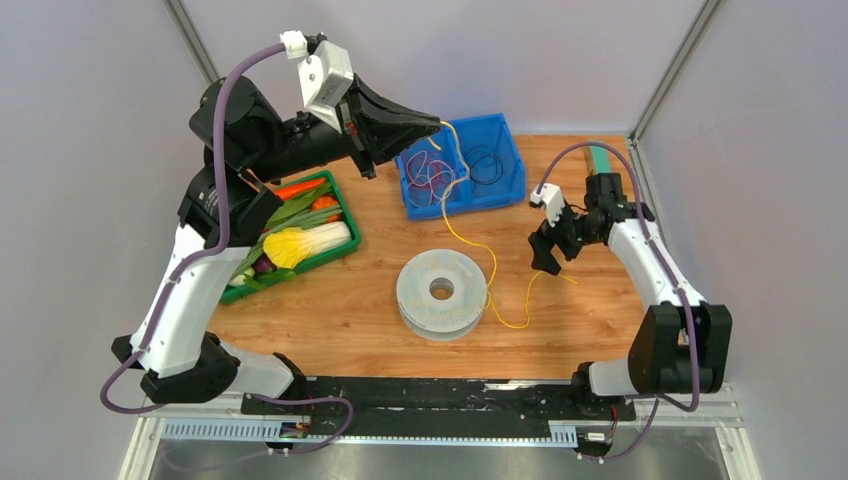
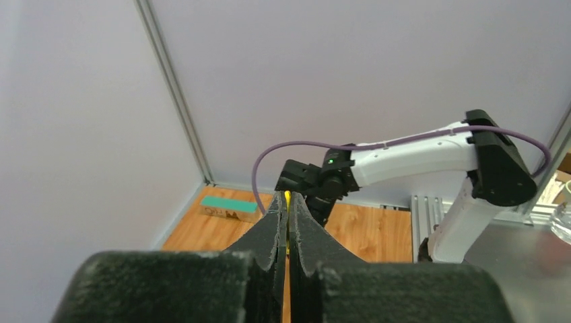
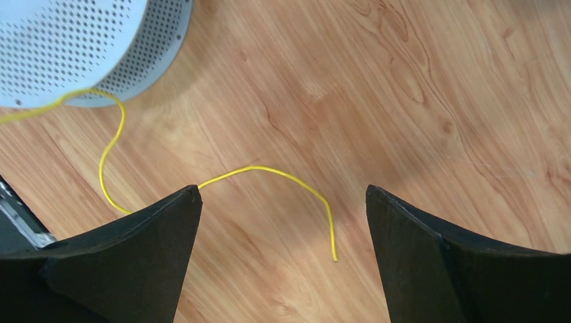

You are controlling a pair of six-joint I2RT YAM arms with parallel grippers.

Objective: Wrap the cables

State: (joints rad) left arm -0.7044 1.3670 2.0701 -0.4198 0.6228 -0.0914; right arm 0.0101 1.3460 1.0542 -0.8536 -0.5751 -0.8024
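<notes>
Locate the thin, bright-yellow flexible cable (image 1: 462, 237) above and on the wooden surface (image 1: 330, 310): pinched at its upper end in the clenched left end effector (image 1: 438, 122), raised over the blue plastic bin (image 1: 512, 190) at upper centre of the top view. Trace downward to the grey perforated round spool (image 1: 441, 293), along its right rim, then through a loop to a free tail at centre right. Note the right end effector (image 1: 548, 262) released, jaws wide, hovering over that tail. In the right wrist view, find the tail arching left to right across the gap, tip at lower centre. Judge the right arm nearer; expect descent and closure across the cable's long axis.
</notes>
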